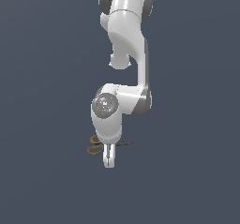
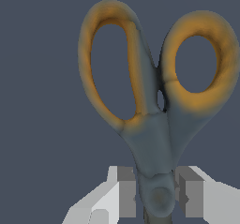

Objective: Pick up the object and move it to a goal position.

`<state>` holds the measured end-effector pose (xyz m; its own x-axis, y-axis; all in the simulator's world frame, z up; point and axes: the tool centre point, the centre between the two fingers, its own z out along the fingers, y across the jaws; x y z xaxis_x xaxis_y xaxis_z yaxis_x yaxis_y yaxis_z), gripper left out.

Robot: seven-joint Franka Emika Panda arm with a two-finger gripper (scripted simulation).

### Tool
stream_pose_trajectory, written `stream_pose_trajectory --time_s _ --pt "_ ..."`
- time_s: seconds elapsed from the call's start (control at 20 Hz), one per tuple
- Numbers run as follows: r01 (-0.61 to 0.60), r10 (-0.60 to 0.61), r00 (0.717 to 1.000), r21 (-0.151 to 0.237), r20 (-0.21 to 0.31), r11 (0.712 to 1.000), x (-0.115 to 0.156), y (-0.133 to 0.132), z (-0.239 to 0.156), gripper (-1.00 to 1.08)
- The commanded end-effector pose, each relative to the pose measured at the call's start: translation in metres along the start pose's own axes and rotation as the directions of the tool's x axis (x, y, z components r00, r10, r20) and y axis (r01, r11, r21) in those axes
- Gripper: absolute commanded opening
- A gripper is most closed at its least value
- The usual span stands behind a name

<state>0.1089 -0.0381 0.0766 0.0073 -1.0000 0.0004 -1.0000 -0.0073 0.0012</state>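
Note:
The scissors (image 2: 154, 138) have two orange-brown ring handles and a grey-blue body. In the wrist view they fill the frame, and my gripper (image 2: 159, 197) has one finger on each side of the pivot. The pads (image 2: 126, 192) touch the pivot's sides, so the gripper is shut on the scissors. In the exterior view the gripper (image 1: 108, 158) points down, low over the dark floor. The scissors' handles (image 1: 95, 145) stick out toward the exterior view's left and the thin dark blades (image 1: 124, 144) toward its right. I cannot tell whether the scissors rest on the floor. No goal marker shows.
The arm's white links (image 1: 124, 26) rise above the gripper in the exterior view. Around it there is only the flat dark grey-blue floor (image 1: 187, 171).

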Motion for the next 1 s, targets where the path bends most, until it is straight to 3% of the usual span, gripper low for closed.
stream_pose_trajectory --time_s 0.0,0.45,0.95 --pt "0.0 0.0 1.0 0.001 -0.001 1.0 -0.017 -0.006 -0.022 -1.0" --pt "0.0 0.0 1.0 0.001 -0.001 1.0 -0.064 -0.023 -0.078 -1.0" --pt "0.001 -0.001 1.0 0.001 0.0 1.0 -0.073 -0.028 -0.088 -1.0"
